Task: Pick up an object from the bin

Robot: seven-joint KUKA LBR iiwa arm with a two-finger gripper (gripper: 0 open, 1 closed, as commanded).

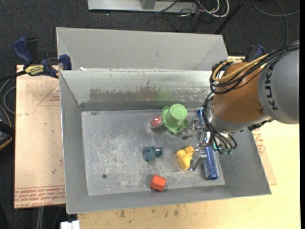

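Note:
My gripper [202,141] hangs low over the right part of the bin floor, under the arm's orange cover. A yellow lumpy toy [184,158] lies just left of and below it, close to the metal of the gripper. Right beside it on the other side lies a blue ribbed cylinder [211,164], lengthwise toward the front wall. A green cup-shaped thing [174,118] lies on its side up and to the left of the gripper.
A small pink-red ball [156,122] rests against the green cup's left side. A grey-blue small piece [152,153] lies mid-floor, and an orange-red block [158,182] sits near the front wall. The arm covers the bin's right wall.

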